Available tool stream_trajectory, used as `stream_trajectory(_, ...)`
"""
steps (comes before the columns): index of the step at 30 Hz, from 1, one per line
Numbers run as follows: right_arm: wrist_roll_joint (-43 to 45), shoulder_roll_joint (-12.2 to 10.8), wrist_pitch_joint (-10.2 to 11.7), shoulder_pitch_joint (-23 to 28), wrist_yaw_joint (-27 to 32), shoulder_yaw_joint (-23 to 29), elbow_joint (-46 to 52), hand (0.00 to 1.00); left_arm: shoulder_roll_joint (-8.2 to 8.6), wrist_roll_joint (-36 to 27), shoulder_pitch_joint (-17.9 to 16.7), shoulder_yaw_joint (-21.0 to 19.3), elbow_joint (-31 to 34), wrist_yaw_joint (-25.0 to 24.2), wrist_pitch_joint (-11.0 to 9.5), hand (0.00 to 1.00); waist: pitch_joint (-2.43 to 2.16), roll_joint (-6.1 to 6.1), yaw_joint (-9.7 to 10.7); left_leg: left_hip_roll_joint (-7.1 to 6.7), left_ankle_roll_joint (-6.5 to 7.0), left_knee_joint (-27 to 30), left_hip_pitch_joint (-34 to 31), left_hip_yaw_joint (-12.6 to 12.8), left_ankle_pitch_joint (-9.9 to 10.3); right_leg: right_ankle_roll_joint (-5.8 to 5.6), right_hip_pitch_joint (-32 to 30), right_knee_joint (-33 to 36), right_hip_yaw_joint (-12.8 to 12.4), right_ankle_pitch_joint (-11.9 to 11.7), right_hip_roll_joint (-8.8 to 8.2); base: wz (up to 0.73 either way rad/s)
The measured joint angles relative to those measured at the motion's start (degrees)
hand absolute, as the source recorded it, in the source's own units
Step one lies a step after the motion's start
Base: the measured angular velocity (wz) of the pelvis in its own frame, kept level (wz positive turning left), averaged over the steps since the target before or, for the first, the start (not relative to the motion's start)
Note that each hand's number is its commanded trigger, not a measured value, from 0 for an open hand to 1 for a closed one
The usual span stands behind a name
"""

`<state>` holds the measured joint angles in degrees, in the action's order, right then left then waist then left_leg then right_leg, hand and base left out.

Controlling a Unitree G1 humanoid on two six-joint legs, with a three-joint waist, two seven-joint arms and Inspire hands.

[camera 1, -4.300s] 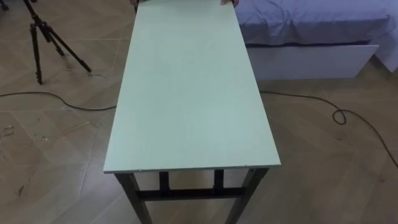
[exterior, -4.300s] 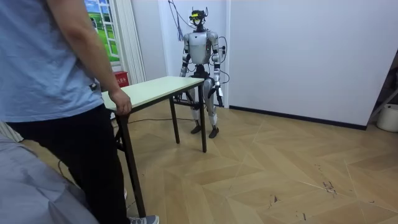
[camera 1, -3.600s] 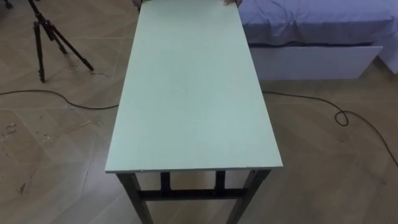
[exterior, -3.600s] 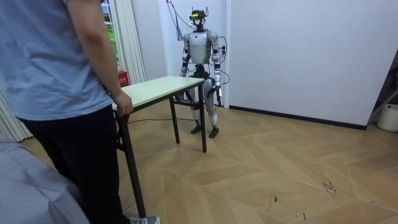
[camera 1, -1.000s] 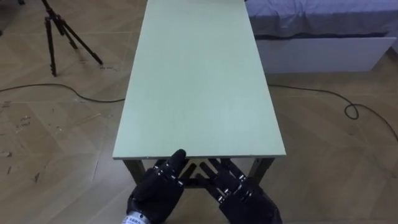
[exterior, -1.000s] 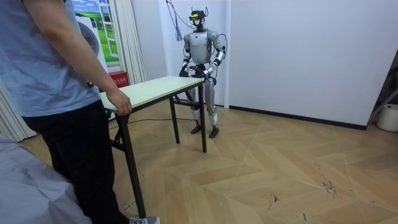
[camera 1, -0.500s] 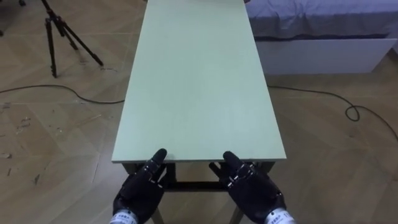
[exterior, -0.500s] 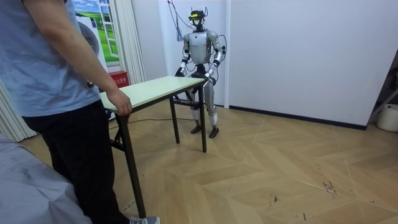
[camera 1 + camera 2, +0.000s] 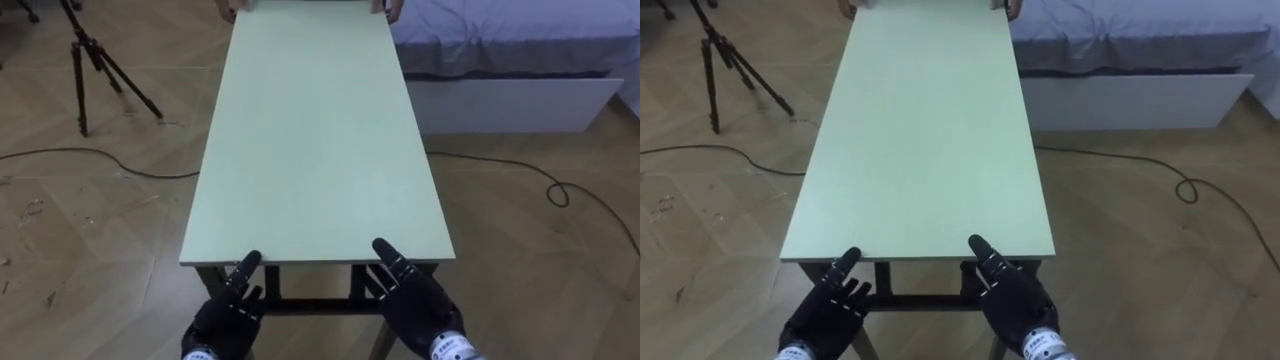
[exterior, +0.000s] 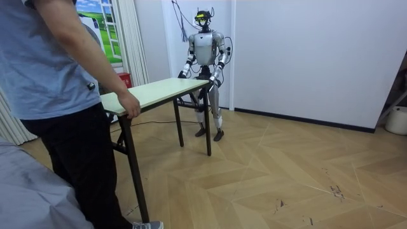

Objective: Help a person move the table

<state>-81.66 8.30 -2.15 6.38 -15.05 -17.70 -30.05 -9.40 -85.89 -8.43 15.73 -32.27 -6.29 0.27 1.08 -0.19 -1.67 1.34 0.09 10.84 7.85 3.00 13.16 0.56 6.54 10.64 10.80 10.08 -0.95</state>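
Note:
A long table point(image 9: 315, 140) with a pale green top and black legs stretches away from me. I stand at its near short end. My left hand point(image 9: 225, 315) and right hand point(image 9: 420, 305) are open, fingers straight, with fingertips just at the near edge, one toward each corner. Whether they touch the edge I cannot tell. At the far end a person's hands point(image 9: 393, 8) hold the tabletop's corners. In the room view the person point(image 10: 57, 95) stands at the room view's left, one hand point(image 10: 130, 105) curled over the table's point(image 10: 162, 89) end.
A black tripod point(image 9: 85, 60) stands on the wooden floor to my left. A bed with a white base point(image 9: 510, 90) lies beyond the table's right side. Dark cables point(image 9: 550, 190) run across the floor on both sides.
My arms have come up from my sides. Both hands were close together under the near edge, then spread apart toward its corners. The view has shifted, and the person's hands show again.

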Motion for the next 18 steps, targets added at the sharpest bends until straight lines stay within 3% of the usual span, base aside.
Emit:
stream_trajectory(6, -1.98, -0.45, -0.46, 0.00, 1.15, 1.01, 1.52, 0.00, 2.05, 0.17, 0.02, -2.55, 0.01, -0.01, 1.32, 0.00, -0.03, 1.25, -0.03, 0.00, 0.00, -0.29, -0.37, -0.01, 0.01, 0.04, -0.30, 0.09, -0.10, -0.03, 0.07, 0.00)
stream_trajectory(18, -3.86, -1.37, -0.42, -0.21, 2.04, 1.44, 5.30, 0.00, 4.04, -2.37, 0.28, -5.09, 2.09, 0.03, 1.93, 0.00, -0.09, 1.42, 0.01, 0.00, -0.05, 0.04, -1.29, 0.09, -0.05, 0.06, -1.65, 0.16, -0.52, -0.05, 0.07, -0.02)
